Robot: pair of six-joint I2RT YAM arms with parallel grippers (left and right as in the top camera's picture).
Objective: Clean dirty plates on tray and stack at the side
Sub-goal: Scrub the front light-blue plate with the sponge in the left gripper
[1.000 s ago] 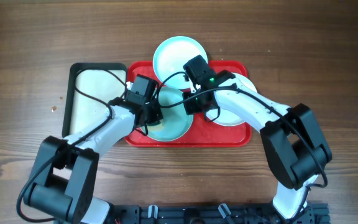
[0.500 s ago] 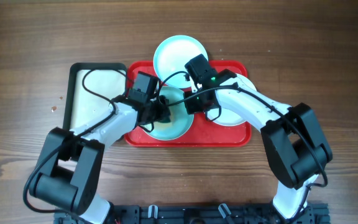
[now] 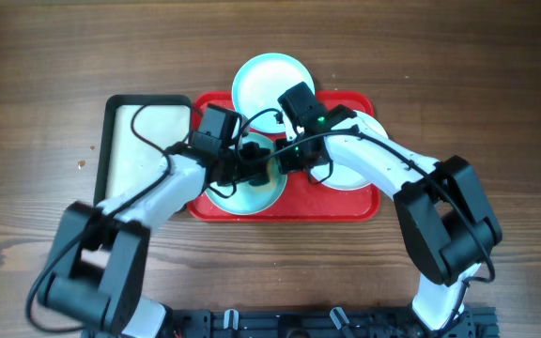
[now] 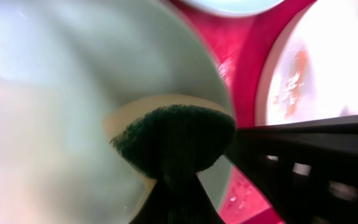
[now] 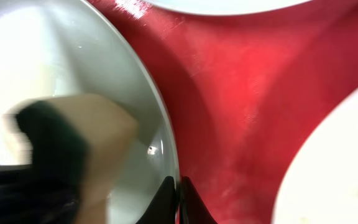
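Observation:
A pale aqua plate (image 3: 238, 194) lies on the red tray (image 3: 346, 203), at its left half. My left gripper (image 3: 255, 167) is shut on a green-and-yellow sponge (image 4: 173, 138) and presses it on this plate (image 4: 55, 93). My right gripper (image 3: 287, 161) is shut on the plate's right rim (image 5: 166, 149), its fingertips (image 5: 178, 190) pinching the edge. A second aqua plate (image 3: 270, 84) rests over the tray's far edge. A white plate (image 3: 353, 164) with orange smears (image 4: 294, 68) lies at the tray's right, partly under my right arm.
A black-rimmed tray with a cream inside (image 3: 144, 141) stands directly left of the red tray. Brown wooden table (image 3: 496, 84) lies all around. The two arms cross close together over the tray's middle.
My left gripper has moved right across the aqua plate with the sponge, towards my right gripper. The right gripper has kept its hold on the rim.

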